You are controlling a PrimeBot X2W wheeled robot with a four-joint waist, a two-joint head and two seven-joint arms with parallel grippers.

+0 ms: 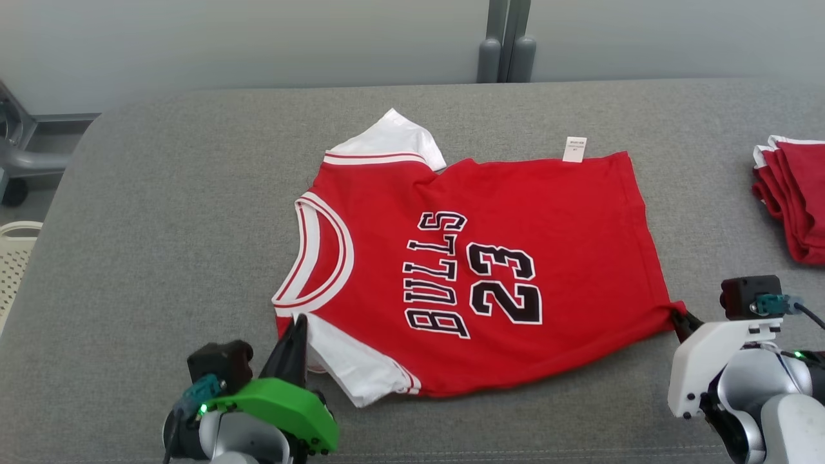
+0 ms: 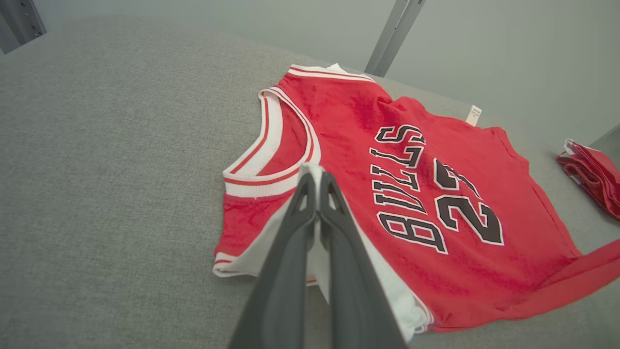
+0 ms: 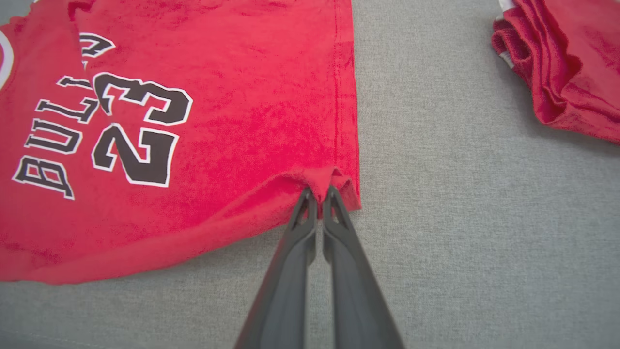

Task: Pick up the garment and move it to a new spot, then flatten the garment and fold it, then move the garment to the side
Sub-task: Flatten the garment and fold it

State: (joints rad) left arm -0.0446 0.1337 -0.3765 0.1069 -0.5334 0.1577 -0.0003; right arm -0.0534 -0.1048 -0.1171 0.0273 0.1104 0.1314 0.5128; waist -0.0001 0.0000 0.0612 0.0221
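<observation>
The garment (image 1: 490,270) runs off the left and top edges of the right wrist view, leaving its collar (image 3: 4,68) a mere sliver there. In the left wrist view the left jaws cover much of the near white sleeve (image 2: 392,295), and a crease swallows part of the digit 3 (image 2: 448,174). The sewn-in tag (image 1: 574,149) carries print too small to read (just faint grey lines). The folded red pile (image 1: 793,200) is cut by the head view's right edge, the pale basket (image 1: 16,258) by its left. How much cloth sits between the right jaws is hidden.
</observation>
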